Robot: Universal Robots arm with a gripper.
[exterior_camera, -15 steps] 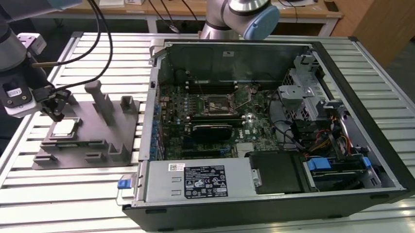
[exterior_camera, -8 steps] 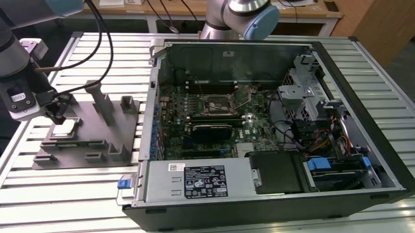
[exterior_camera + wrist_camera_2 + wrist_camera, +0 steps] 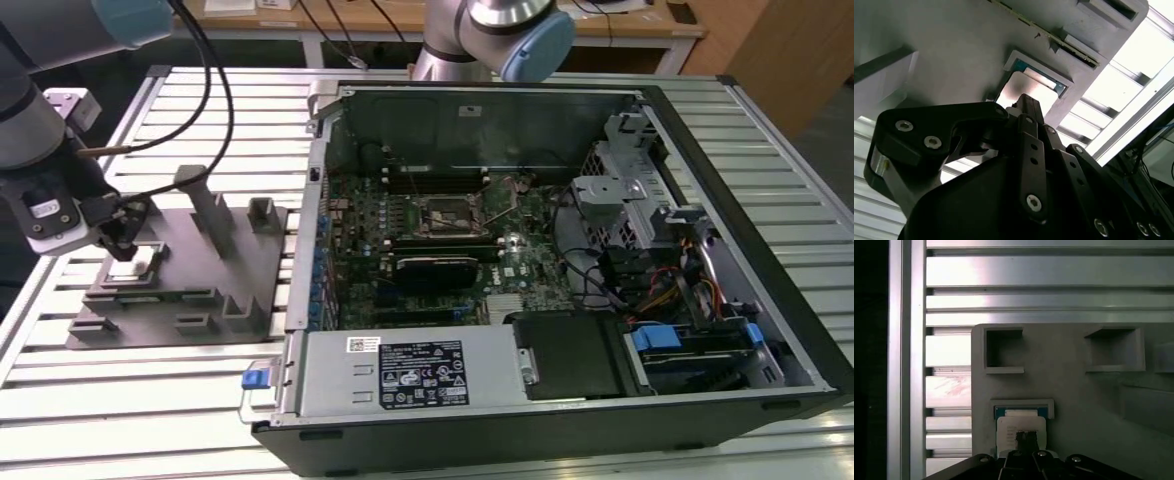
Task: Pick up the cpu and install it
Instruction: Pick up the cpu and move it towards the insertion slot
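I see the slatted aluminium table (image 3: 160,400) carrying everything. On the exterior view's right lies an open computer case (image 3: 534,430). Inside it sits the green motherboard (image 3: 400,215), with its black metal-framed socket (image 3: 445,213) near the middle.

My arm (image 3: 34,120) comes in from the exterior view's left edge and reaches down over the grey plastic fixture (image 3: 187,300), which sits just beside the case and has several upright posts.

The gripper (image 3: 118,240) hangs over the fixture's corner farthest from the case. In both wrist views its dark fingertips (image 3: 1026,440) look drawn together with nothing clamped between them.

Directly under that tip is the cpu (image 3: 136,262). It lies flat in a shallow square recess of the fixture, well apart from the socket. In the first wrist view I see its pale silvery top (image 3: 1016,427) with a strip of blue-green edge showing beyond it. The second wrist view shows the same pale square (image 3: 1026,90) just past the gripper's tip (image 3: 1026,107). I cannot tell whether the tip touches the chip or stands just above it.
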